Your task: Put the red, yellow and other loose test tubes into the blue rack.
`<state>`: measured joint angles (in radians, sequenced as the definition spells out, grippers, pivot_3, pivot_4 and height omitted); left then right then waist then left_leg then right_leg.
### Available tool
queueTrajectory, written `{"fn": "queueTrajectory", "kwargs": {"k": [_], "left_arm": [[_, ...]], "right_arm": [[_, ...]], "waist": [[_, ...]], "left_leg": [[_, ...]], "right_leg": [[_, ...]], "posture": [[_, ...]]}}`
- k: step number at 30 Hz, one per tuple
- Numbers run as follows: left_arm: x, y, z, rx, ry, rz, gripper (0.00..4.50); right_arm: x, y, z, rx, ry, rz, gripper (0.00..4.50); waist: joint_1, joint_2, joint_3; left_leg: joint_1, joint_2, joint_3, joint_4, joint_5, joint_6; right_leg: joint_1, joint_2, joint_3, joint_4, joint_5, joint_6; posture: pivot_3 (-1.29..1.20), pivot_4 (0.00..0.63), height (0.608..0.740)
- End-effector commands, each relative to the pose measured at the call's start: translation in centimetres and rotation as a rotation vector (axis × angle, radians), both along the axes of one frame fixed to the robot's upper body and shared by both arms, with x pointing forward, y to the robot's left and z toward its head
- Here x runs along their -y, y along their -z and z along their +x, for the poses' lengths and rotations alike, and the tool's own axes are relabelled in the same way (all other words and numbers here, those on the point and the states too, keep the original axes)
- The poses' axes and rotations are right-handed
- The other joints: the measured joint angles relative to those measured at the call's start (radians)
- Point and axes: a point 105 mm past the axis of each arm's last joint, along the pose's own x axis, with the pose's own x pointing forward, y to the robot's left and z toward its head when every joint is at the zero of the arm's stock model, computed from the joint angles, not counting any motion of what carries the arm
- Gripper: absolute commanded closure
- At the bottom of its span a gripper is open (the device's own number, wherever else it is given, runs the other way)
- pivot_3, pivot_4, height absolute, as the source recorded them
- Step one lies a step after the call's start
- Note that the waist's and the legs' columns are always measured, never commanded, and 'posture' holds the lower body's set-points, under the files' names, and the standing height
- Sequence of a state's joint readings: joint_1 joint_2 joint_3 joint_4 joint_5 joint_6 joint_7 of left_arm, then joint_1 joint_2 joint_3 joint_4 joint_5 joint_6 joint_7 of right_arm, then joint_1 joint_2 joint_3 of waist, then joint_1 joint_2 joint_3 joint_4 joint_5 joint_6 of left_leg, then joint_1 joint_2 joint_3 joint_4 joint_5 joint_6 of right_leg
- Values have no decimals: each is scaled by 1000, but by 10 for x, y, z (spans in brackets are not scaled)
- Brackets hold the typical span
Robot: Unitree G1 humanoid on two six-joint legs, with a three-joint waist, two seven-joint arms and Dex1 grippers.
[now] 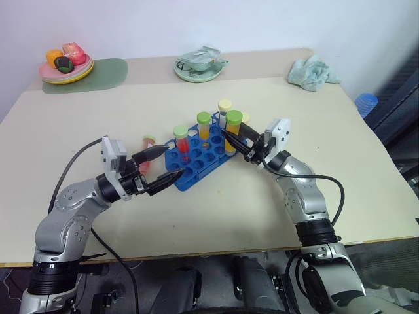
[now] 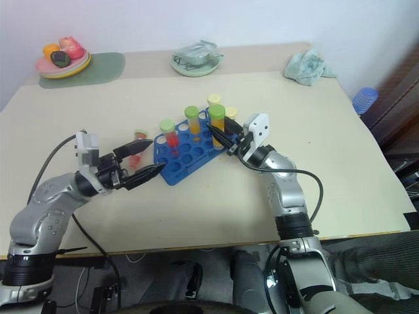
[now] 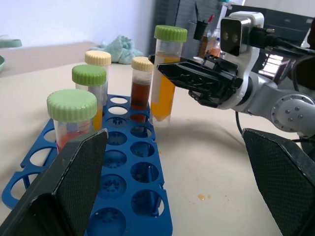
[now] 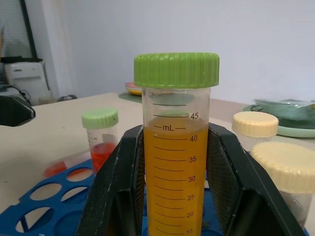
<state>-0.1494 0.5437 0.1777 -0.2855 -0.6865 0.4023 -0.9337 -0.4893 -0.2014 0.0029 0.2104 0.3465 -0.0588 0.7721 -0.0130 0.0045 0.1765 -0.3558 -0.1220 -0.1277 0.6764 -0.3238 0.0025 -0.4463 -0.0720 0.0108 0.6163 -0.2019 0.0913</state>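
The blue rack [image 1: 196,157] lies mid-table. My right gripper [image 1: 230,136] is shut on the yellow tube with the green cap [image 4: 176,147], upright at the rack's right corner; its lower end is in view. In the rack stand a red tube with a pale green cap [image 3: 72,115], an orange one [image 3: 89,86], a clear one with a cream cap [image 3: 97,59] and a brown one [image 3: 141,88]. Another pinkish-red tube [image 1: 148,141] lies on the table left of the rack. My left gripper [image 1: 174,161] hangs open beside it, at the rack's left end.
At the back of the table sit a plate of fruit [image 1: 65,69] on a green mat [image 1: 105,73], a pale green dish [image 1: 198,67] holding a packet, and a teal cloth [image 1: 313,72]. A blue object [image 1: 366,103] stands off the right edge.
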Motion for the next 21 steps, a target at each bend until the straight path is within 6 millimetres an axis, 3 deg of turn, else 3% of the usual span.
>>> {"fn": "queueTrajectory", "kwargs": {"k": [1, 21], "left_arm": [[1, -6, -2, 38, 6, -4, 0], [0, -3, -5, 31, -6, -6, 0]], "right_arm": [[-2, -16, -4, 64, -5, -2, 2780], [-26, -27, 0, 89, -56, 38, 2780]], "waist": [[0, 0, 0], [0, 0, 0]], "left_leg": [[0, 0, 0, 0, 0, 0], [0, 0, 0, 0, 0, 0]], "right_leg": [[0, 0, 0, 0, 0, 0], [0, 0, 0, 0, 0, 0]], "posture": [[0, 150, 740], [0, 150, 740]]}}
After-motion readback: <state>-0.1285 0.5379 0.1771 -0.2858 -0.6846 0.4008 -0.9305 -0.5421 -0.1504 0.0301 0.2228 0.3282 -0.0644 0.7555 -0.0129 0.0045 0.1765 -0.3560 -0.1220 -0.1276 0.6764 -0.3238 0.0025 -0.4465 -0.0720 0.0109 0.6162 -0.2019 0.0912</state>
